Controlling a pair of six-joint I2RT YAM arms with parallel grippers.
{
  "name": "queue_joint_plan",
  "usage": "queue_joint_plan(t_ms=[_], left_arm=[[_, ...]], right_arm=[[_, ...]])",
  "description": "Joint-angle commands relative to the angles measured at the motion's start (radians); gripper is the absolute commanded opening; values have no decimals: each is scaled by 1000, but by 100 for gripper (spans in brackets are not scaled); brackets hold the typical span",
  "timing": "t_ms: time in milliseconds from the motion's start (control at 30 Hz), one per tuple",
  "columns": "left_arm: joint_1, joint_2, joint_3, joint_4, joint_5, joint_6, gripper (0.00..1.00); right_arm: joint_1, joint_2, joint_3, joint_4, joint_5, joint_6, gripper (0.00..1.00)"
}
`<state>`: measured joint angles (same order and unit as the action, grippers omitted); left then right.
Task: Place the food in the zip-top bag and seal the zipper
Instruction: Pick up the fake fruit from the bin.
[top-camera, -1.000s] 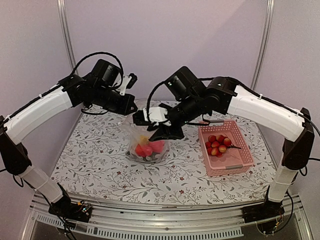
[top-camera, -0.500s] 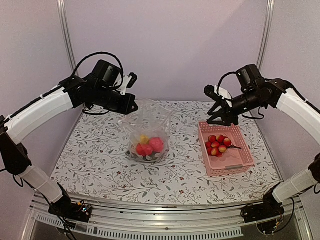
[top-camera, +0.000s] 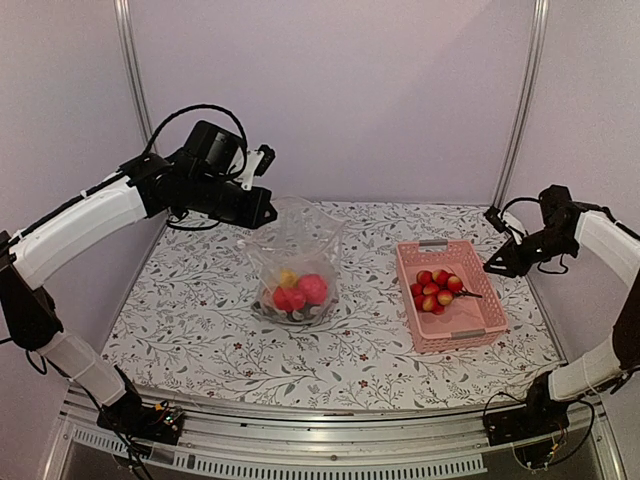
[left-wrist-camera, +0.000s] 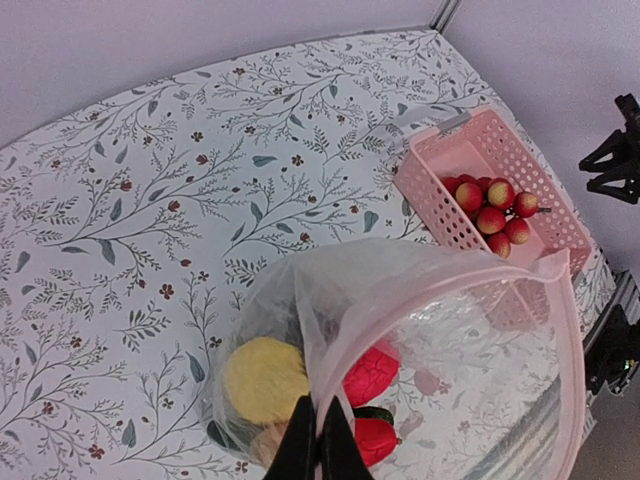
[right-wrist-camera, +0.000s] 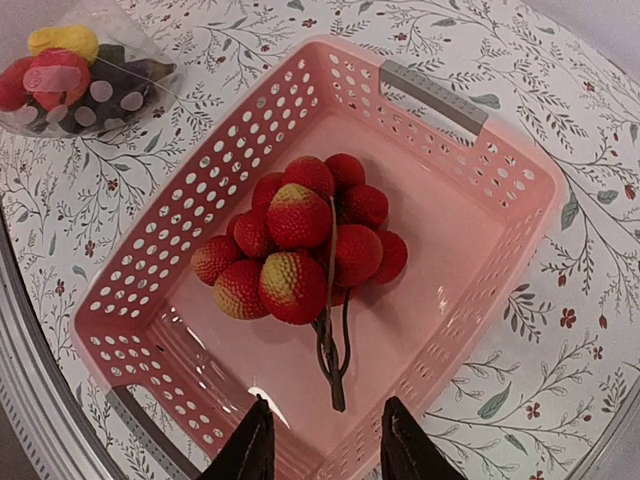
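The clear zip-top bag (top-camera: 296, 262) stands near the table's middle, its mouth held up. My left gripper (top-camera: 268, 214) is shut on the mouth edge. In the left wrist view its fingertips (left-wrist-camera: 320, 442) pinch the zipper strip (left-wrist-camera: 400, 298). Food lies in the bag: a yellow piece (left-wrist-camera: 263, 378), red pieces (left-wrist-camera: 372, 374) and a dark green piece (left-wrist-camera: 376, 413). A bunch of small red fruits (top-camera: 438, 289) on a dark stem lies in the pink basket (top-camera: 470, 336). My right gripper (top-camera: 497, 266) hangs open and empty past the basket's right side, above the bunch (right-wrist-camera: 300, 250) in its wrist view.
The pink basket (right-wrist-camera: 470, 190) has grey handles at both short ends and sits right of the bag (right-wrist-camera: 80, 75). The floral tablecloth (top-camera: 200, 320) covers the table. Metal frame posts (top-camera: 520, 100) stand at the back corners.
My right arm has swung away from the bag, over the basket, out to the table's right edge. The left arm and the bag have stayed put.
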<state>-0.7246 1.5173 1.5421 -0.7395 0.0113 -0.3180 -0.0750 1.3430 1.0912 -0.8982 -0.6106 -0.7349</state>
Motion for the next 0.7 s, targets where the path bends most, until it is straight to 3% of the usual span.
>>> queue_joint_plan(t_ms=[0,233,467,667], left_arm=[[-6,-23,-16,20,-7,-3,0],[-6,-31,-29,27,-8,-12,0],[-5,-21,-31,31,-3,-16,0],[-6,-15,-30,31,-1,-18,0]], right_arm=[[-40,28,-61,70,56,-18,36],[-40,30,-134,136,109,-29,38],[-36,59,-139,66,43,-112,40],[-13,90,-154,72,97,-124,37]])
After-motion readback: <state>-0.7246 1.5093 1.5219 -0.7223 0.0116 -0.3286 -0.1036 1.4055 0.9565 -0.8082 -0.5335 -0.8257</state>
